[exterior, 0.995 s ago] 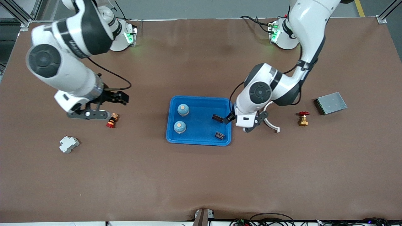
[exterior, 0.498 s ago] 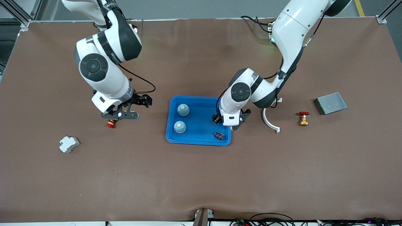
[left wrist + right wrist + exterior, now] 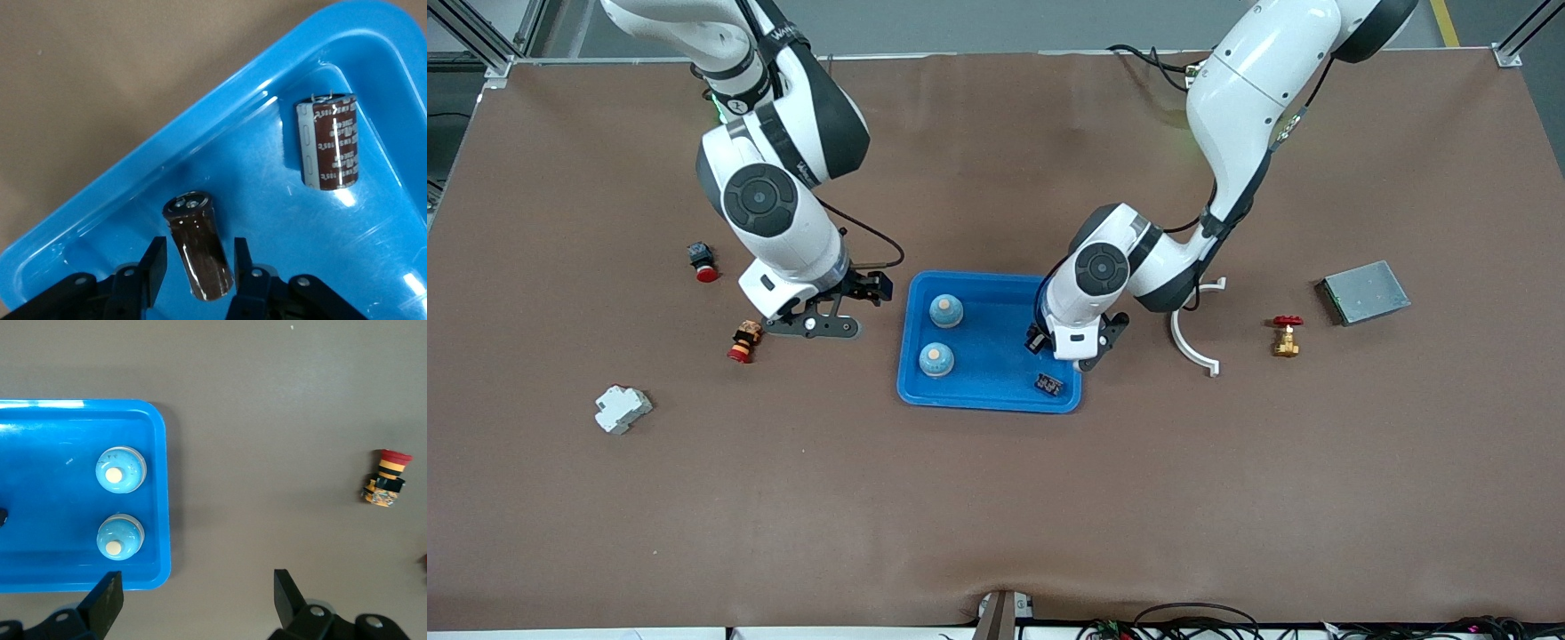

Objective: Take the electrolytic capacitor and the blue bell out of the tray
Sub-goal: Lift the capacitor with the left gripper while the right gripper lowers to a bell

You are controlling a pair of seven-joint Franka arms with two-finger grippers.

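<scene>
- L gripper (image 3: 1049, 342) is low in the blue tray (image 3: 991, 396), at the tray's end toward the L arm. Jaws stand either side of a brown capacitor (image 3: 200, 253); can't tell if they press on it or sit just off it.
- 2nd capacitor (image 3: 330, 141) lies on the tray floor near a corner in the L wrist view; in the front view it's nearer the camera than the gripper (image 3: 1049, 385).
- 2 blue bells in the tray's end toward the R arm: one (image 3: 946, 310) farther from the camera, one (image 3: 936, 359) nearer. Both upright, apart from each other.
- R gripper (image 3: 845, 311) over bare worktop (image 3: 996, 498) just beside the tray, toward the R arm's end. Jaws wide apart, nothing held.
- Red-yellow button (image 3: 743, 342) lies on the worktop near the R gripper; a 2nd, red button (image 3: 702, 260) sits farther from the camera.
- White block (image 3: 622, 409) toward the R arm's end.
- White curved piece (image 3: 1213, 366), brass valve (image 3: 1285, 336) & grey box (image 3: 1364, 292) toward the L arm's end.
</scene>
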